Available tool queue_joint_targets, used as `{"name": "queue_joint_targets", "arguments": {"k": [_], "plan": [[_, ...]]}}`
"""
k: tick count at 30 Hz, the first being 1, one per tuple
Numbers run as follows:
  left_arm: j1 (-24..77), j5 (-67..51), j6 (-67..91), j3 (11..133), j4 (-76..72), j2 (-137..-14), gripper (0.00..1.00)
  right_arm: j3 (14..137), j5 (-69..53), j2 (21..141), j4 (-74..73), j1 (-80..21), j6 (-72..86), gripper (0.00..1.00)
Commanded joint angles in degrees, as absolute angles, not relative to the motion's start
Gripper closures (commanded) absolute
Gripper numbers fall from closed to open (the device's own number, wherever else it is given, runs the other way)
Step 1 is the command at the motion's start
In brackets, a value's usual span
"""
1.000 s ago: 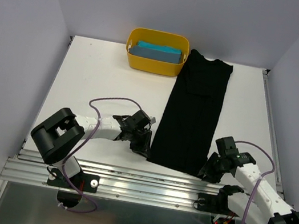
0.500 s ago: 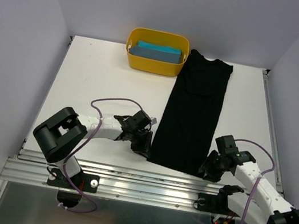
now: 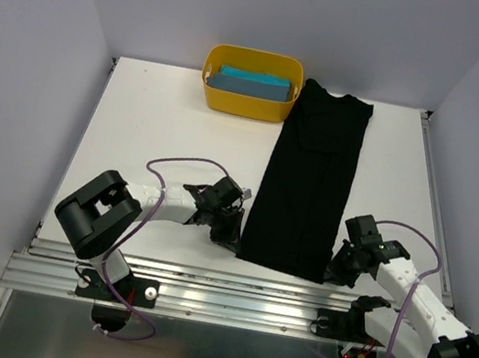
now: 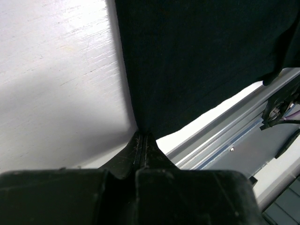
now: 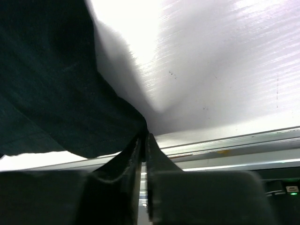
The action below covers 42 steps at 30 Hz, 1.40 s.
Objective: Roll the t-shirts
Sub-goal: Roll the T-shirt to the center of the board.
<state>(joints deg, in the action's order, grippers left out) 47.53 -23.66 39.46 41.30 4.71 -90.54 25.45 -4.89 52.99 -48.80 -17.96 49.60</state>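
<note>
The black t-shirt (image 3: pixel 308 186) lay in a long strip on the tabletop (image 3: pixel 166 120). The left hand (image 3: pixel 236 241) pinched its near-left corner — the right hand (image 3: pixel 330 273) its near-right corner, both clenched on cloth. The teal t-shirt (image 3: pixel 253 83) sat in the yellow tub (image 3: pixel 243 105).
</note>
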Motion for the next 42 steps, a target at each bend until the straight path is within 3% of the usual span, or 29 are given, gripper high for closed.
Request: {"name": "queue_joint_targets", "arguments": {"k": [1, 16, 42], "plan": [[47.81, -22.76, 38.41, 42.36, 5.71, -91.32, 1.00, 27.51, -4.31, 52.73, -47.99, -17.49, 48.61, 0.97], [47.81, -22.76, 37.35, 44.12, 8.87, -90.44, 1.00, 28.39, -9.93, 48.78, -54.31, -17.49, 47.55, 0.99], [43.77, -21.36, 35.95, 58.88, 15.38, -94.04, 1.00, 39.99, -0.26, 53.70, -52.74, -17.49, 51.24, 0.99]]}}
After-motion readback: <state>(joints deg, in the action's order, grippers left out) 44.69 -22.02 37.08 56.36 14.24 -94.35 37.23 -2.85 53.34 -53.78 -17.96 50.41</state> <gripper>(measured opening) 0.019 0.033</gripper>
